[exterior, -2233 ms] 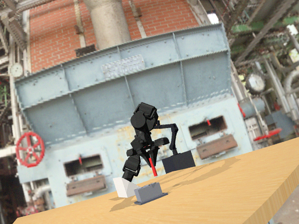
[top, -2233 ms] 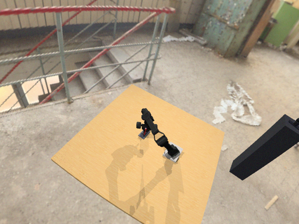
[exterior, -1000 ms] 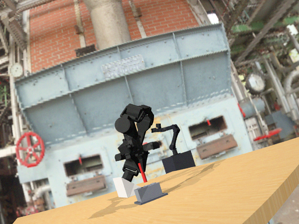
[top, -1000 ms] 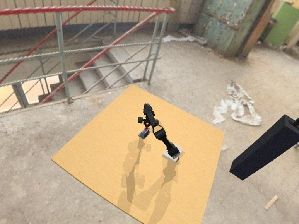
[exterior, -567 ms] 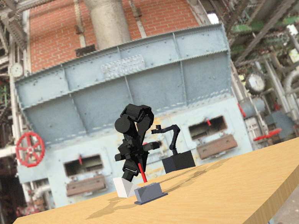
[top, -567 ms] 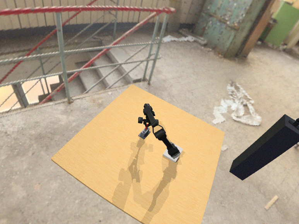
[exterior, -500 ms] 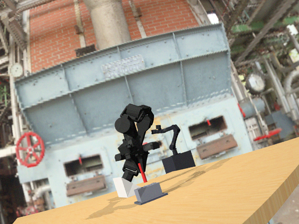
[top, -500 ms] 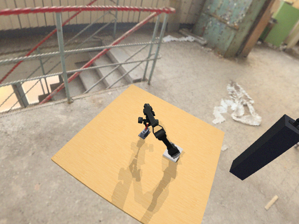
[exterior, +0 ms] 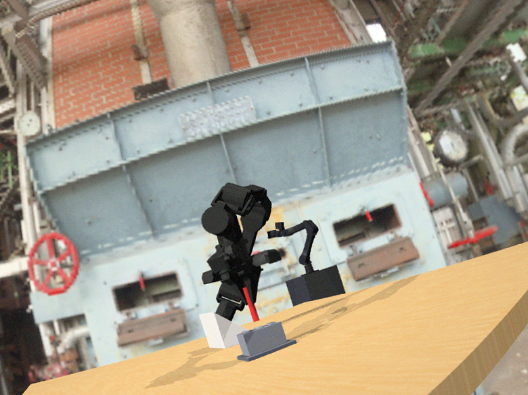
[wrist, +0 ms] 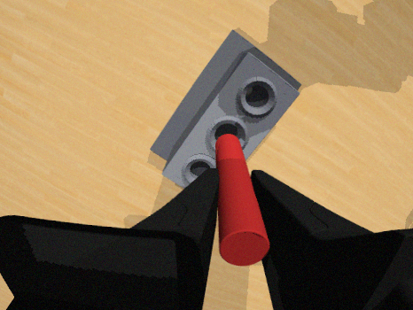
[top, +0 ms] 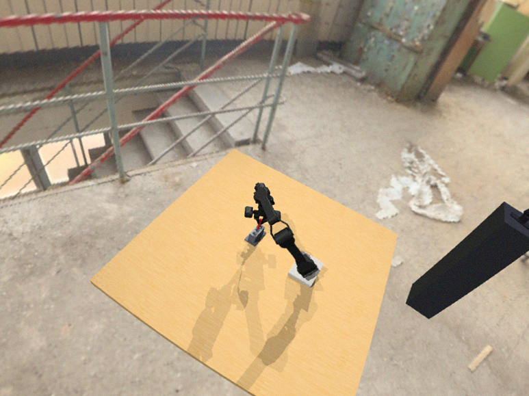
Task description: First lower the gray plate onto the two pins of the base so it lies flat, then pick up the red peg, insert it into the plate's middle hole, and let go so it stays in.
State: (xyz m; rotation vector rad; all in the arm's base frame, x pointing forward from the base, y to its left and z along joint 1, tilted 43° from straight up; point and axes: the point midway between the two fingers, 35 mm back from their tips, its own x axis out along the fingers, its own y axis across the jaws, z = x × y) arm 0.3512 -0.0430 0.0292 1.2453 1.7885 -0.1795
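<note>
Peg (wrist: 236,197) above plate's (wrist: 236,120) middle hole.

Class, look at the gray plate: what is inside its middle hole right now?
The red peg's tip is above the gray plate's middle hole, held by the gripper. The tip is still above the plate, so nothing is in the hole yet.

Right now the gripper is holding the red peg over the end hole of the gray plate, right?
Not quite. The gripper does hold the red peg, but its tip is over the middle hole of the gray plate, not an end hole. The wrist view shows it.
</note>
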